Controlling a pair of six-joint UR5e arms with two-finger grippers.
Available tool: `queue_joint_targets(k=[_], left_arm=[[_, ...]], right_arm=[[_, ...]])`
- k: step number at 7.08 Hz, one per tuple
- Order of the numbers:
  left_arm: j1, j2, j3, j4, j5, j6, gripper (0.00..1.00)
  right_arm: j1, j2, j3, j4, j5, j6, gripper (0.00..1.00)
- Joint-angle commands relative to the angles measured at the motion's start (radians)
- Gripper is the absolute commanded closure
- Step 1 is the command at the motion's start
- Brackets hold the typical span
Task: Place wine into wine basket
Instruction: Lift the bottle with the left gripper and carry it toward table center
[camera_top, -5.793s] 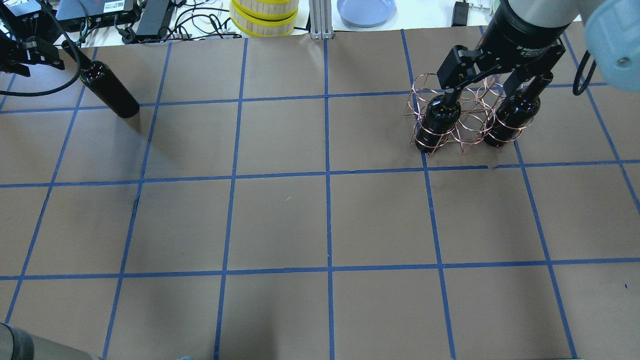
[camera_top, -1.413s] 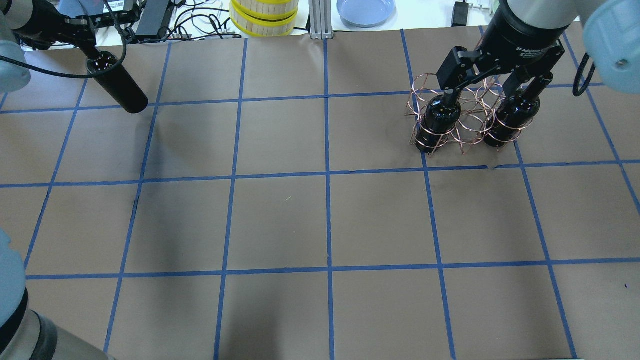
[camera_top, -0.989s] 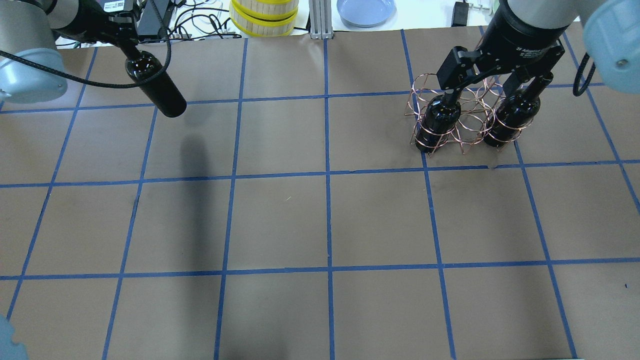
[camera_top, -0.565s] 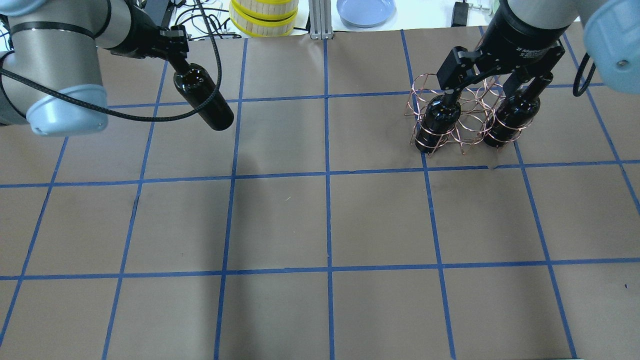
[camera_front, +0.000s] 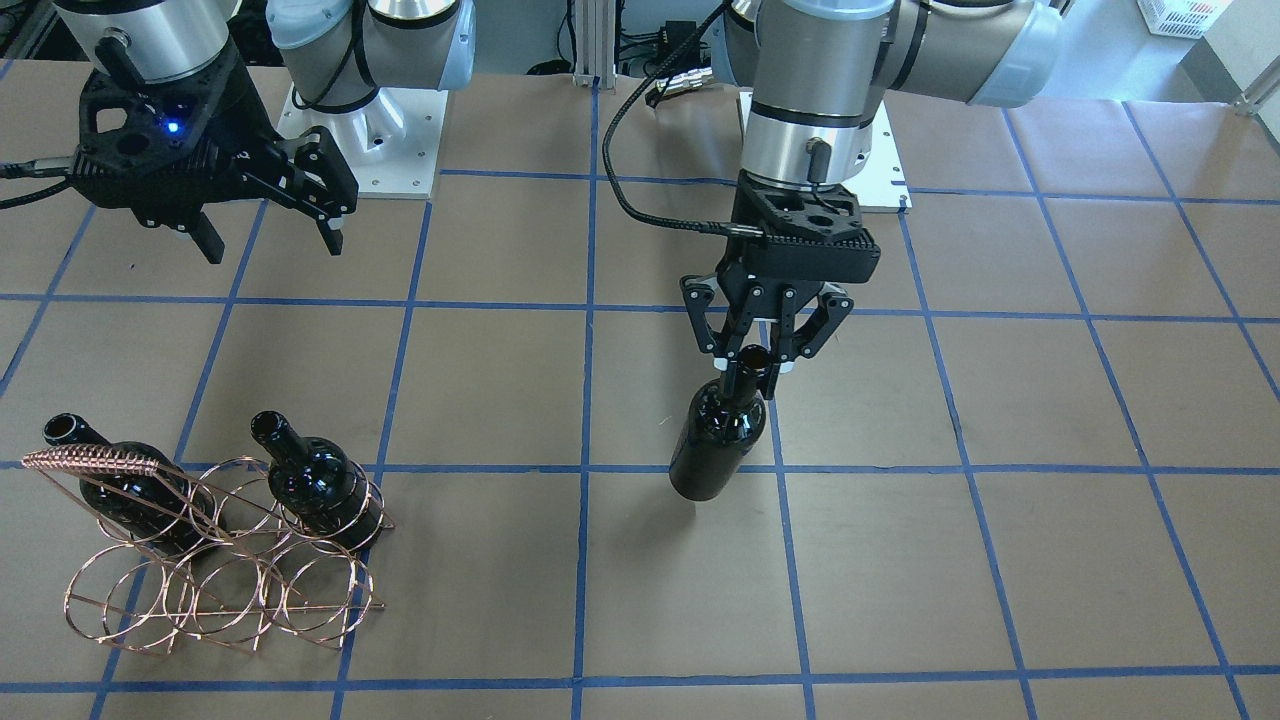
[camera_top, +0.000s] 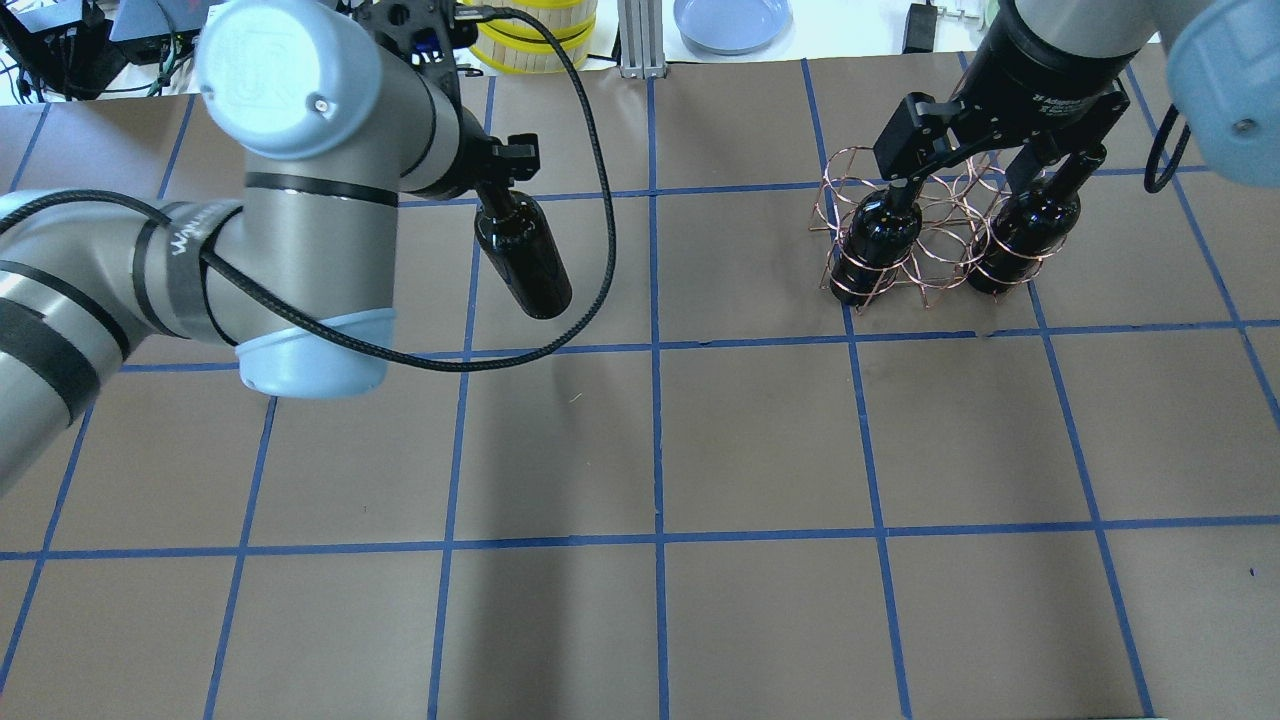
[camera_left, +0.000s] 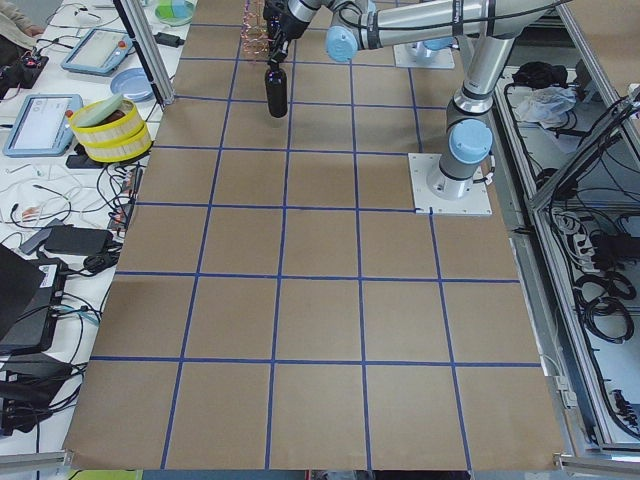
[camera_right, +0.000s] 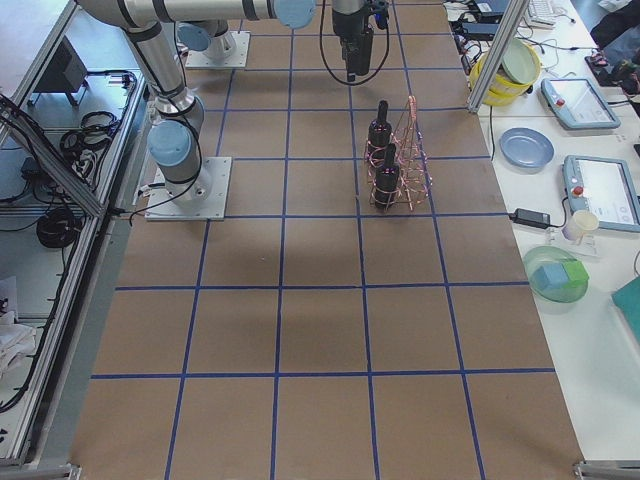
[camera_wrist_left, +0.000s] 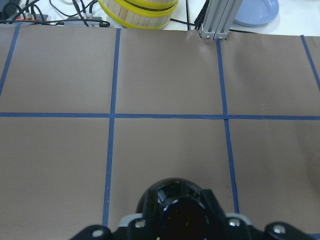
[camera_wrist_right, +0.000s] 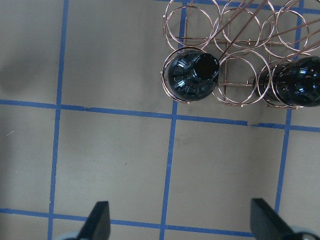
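Observation:
My left gripper (camera_front: 765, 352) is shut on the neck of a near-black wine bottle (camera_front: 712, 445). The bottle hangs tilted above the table near its middle; it also shows in the overhead view (camera_top: 525, 262) and the left wrist view (camera_wrist_left: 175, 212). The copper wire wine basket (camera_front: 215, 575) stands at the far right in the overhead view (camera_top: 940, 245). It holds two more bottles (camera_top: 880, 235) (camera_top: 1035, 225) in its end rings; the middle ring is empty. My right gripper (camera_top: 975, 170) is open and empty above the basket, with both fingers (camera_wrist_right: 100, 220) apart in the right wrist view.
Beyond the table's far edge are a stack of yellow-rimmed wooden hoops (camera_top: 528, 30), an aluminium post (camera_top: 640, 40), a blue plate (camera_top: 732, 20) and cables. The brown table (camera_top: 660, 450) has a blue tape grid. The left arm's cable (camera_top: 590, 250) loops beside the bottle.
My left arm has lifted the bottle from the far left edge and carried it right, towards the table's middle. The right arm, the basket and its two bottles have not moved.

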Motion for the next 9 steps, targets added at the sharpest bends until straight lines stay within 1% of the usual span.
queue_joint_targets(k=[1,3,6,9], left_arm=[[-0.031,-0.015,-0.039,0.031,0.026,-0.022,1.00],[-0.045,-0.026,-0.039,0.031,0.020,-0.087,1.00],[-0.083,-0.040,-0.039,0.031,0.029,-0.099,1.00],[-0.088,-0.044,-0.041,0.031,0.034,-0.113,1.00]], right_arm=[[0.000,0.000,0.000,0.000,0.000,0.000,0.00],[0.000,0.000,0.002,0.000,0.000,0.000,0.00],[0.000,-0.002,0.002,0.000,0.000,0.000,0.00],[0.000,-0.009,0.005,0.005,0.000,-0.003,0.00]])
